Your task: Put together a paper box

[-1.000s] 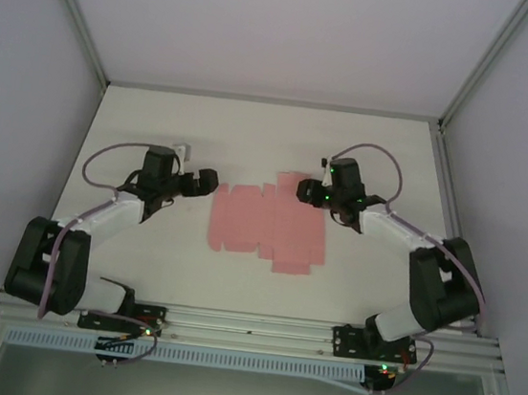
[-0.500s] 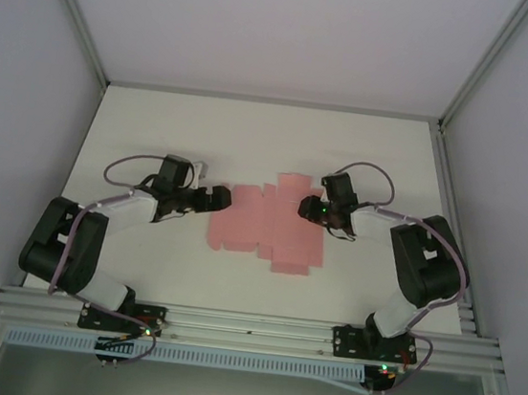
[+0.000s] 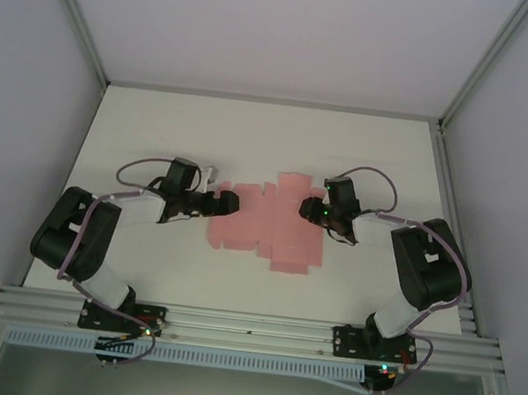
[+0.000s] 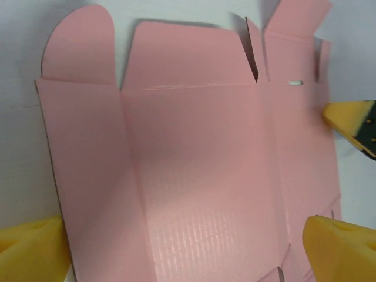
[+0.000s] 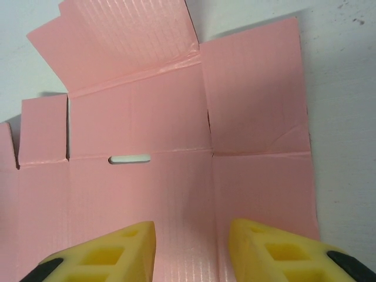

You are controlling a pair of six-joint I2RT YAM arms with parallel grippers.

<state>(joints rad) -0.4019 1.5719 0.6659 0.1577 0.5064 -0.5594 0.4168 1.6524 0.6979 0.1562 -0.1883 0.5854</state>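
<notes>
From above, the paper box (image 3: 265,225) is an unfolded pink die-cut sheet lying flat at the middle of the white surface (image 3: 157,127). The left gripper (image 3: 221,198) is at its 9 o'clock edge and the right gripper (image 3: 307,209) is over its 2 o'clock part. In the left wrist view, the left gripper (image 4: 185,235) has its fingers spread wide, at 7 and 5 o'clock, straddling the paper box (image 4: 200,153) and gripping nothing. In the right wrist view, the right gripper (image 5: 192,232) has its fingers partly apart over the paper box (image 5: 164,123), pinching nothing. A slot (image 5: 129,158) lies ahead of them, and the flap (image 5: 129,41) at 11 o'clock looks lifted. The card is probably light, thin and easily creased, and hard to pinch while flat. A raised flap or a free edge is the best place to take hold, folding along the scored lines.
</notes>
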